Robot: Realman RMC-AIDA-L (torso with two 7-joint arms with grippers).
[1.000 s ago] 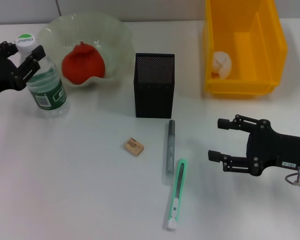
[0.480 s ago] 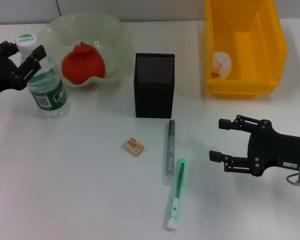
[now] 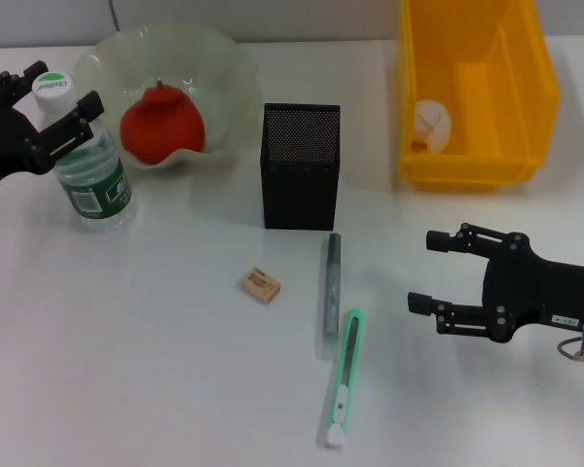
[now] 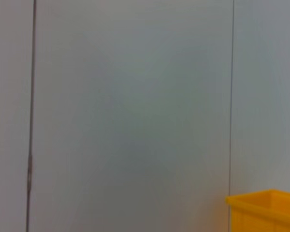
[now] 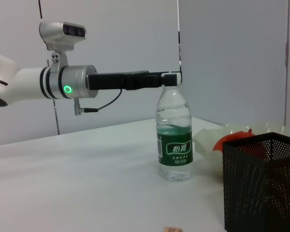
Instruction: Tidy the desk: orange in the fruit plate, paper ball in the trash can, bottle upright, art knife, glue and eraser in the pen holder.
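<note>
The bottle [image 3: 92, 175] stands upright at the far left, beside the fruit plate [image 3: 224, 58]; it also shows in the right wrist view [image 5: 174, 140]. My left gripper [image 3: 49, 92] is open, one finger on each side of the cap with a gap on both sides, also seen as the left gripper [image 5: 170, 78]. The orange [image 3: 161, 122] lies in the plate. The paper ball [image 3: 430, 125] sits inside the yellow trash can [image 3: 526, 97]. In front of the black mesh pen holder [image 3: 300, 165] lie the eraser [image 3: 260, 285], the grey glue stick [image 3: 329, 292] and the green art knife [image 3: 343, 377]. My right gripper [image 3: 420, 270] hangs open to their right, holding nothing.
The white table runs bare along the front left. The pen holder [image 5: 261, 179] rises near the right wrist camera, with the plate [image 5: 212, 137] behind it. A corner of the yellow can [image 4: 266, 210] shows in the left wrist view.
My left gripper's fingers have spread apart from the bottle's neck and shifted slightly right. The bottle stays upright. The right arm has not moved.
</note>
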